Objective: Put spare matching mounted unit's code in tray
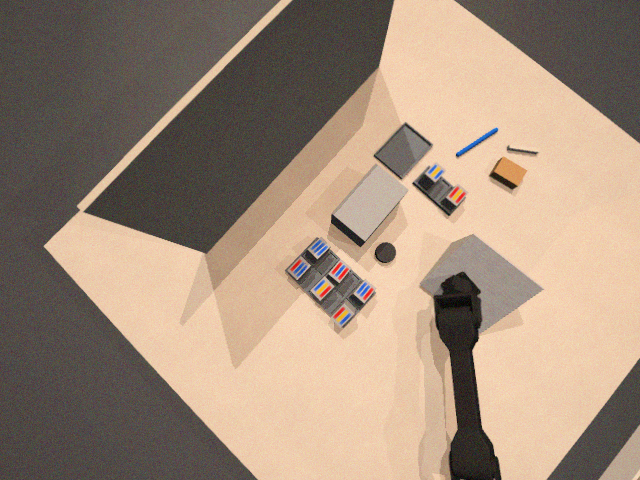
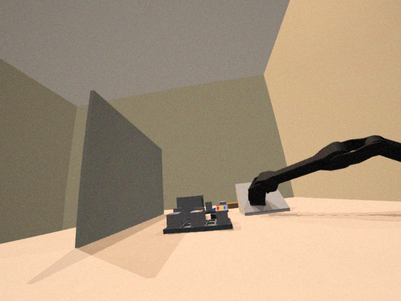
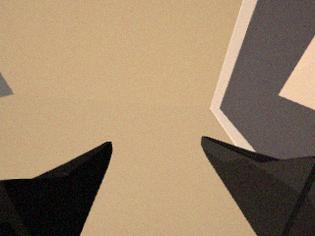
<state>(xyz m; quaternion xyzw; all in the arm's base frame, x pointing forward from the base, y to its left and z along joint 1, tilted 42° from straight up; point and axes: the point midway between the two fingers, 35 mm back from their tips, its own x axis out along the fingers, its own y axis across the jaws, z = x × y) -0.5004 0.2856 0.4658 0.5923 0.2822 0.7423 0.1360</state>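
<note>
My gripper (image 1: 461, 283) (image 2: 257, 203) (image 3: 157, 143) is open and empty, away from a sloped grey panel (image 1: 504, 284) (image 2: 241, 195). A larger dark rack (image 1: 326, 265) (image 2: 198, 228) holds several striped blocks, including a red-yellow-blue one (image 1: 342, 315) (image 2: 221, 215) at its near end. A smaller rack (image 1: 440, 190) holds a blue-and-yellow striped block (image 1: 435, 171) and a red-and-yellow striped block (image 1: 456, 194). The flat dark tray (image 1: 401, 152) is empty. I cannot tell which unit is the mounted one; no printed back shows clearly.
A tall dark wall (image 1: 232, 129) (image 2: 119, 181) stands beyond the racks. A grey box (image 1: 369, 204) (image 2: 190, 201) stands between the racks, near a black disc (image 1: 385, 252). A blue rod (image 1: 476, 142), a nail (image 1: 523, 150) and an orange-brown block (image 1: 509, 172) lie beyond the smaller rack.
</note>
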